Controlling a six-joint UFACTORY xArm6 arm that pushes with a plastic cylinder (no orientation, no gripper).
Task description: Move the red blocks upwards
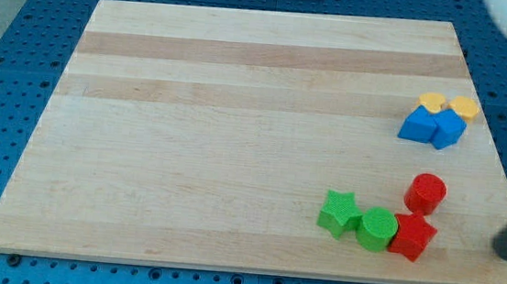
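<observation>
At the view's lower right on the pale wooden worktop (pixel 238 113): a red cylinder (pixel 426 193), upright, round face up, no long axis to speak of. Just below it, a red star-like block (pixel 412 237), points spread to all sides, no clear heading. Touching that red star on its left side, a green cylinder (pixel 377 229); touching the green cylinder in turn, further to the view's left, a green star (pixel 340 213). These three in a slightly bent row along the lower edge. Nothing directly above the red cylinder until the far cluster at the view's right: two blue blocks (pixel 431 127) side by side, shape hard to settle, with two yellow blocks (pixel 448 106) touching them just behind, toward the view's top. At the right edge, my tip (pixel 504 252), a dark blurred rod slanting down from the upper right, ending to the right of the red star and apart from it, touching no block. No fingers on this rod, so no open or closed state to tell. Blue perforated board (pixel 21 66) around the worktop.
</observation>
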